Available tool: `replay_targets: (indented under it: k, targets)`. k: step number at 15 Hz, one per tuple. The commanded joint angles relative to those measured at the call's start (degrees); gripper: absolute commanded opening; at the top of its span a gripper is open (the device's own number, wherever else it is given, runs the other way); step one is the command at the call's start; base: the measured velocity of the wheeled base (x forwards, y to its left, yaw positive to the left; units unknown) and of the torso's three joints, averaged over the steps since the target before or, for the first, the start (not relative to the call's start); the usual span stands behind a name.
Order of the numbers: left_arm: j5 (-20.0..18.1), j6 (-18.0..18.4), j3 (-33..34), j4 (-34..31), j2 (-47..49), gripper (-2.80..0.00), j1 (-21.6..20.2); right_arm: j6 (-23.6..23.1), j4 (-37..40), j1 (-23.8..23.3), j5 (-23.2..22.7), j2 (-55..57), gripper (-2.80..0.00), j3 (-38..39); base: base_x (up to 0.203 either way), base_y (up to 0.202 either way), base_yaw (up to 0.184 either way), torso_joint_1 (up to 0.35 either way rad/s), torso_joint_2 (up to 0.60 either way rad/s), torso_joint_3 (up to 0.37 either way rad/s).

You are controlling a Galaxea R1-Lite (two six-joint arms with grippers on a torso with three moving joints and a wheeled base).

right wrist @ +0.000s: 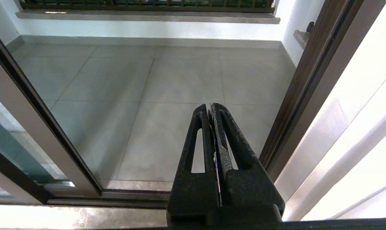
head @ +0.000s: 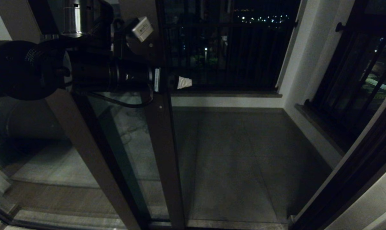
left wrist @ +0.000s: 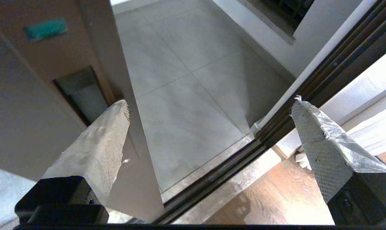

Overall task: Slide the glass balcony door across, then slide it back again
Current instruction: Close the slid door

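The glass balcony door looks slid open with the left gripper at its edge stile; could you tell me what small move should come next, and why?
Probably push the stile toward the right frame: the left gripper is open, one finger beside the handle slot, and the doorway stands open.

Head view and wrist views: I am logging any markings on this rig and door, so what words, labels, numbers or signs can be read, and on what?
No text can be read in any view.
White label strip on the left arm's wrist: print too small to read.
Pale tag on the box above that arm: too small to read.
Green sticker on the glass balcony door stile: blurred, no letters legible.
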State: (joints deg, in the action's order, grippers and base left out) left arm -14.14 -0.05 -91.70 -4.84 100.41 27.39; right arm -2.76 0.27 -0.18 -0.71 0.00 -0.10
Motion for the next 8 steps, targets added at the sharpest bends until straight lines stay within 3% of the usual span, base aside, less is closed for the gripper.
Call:
replay_targets:
  k: [1, 8]
  targets:
    - [0.0, 0.0, -0.6, 0.0, 0.6, 0.0, 0.4, -0.1, 0.0, 0.0, 0.0, 0.1, -2.8, 0.0, 0.0, 0.0, 0.0, 0.0, 0.0, 0.0]
    - [0.1, -0.7, 2.5, -0.5, -3.6, 0.0, -0.4, -0.1, 0.0, 0.0, 0.0, 0.1, -2.8, 0.0, 0.0, 0.0, 0.0, 0.0, 0.0, 0.0]
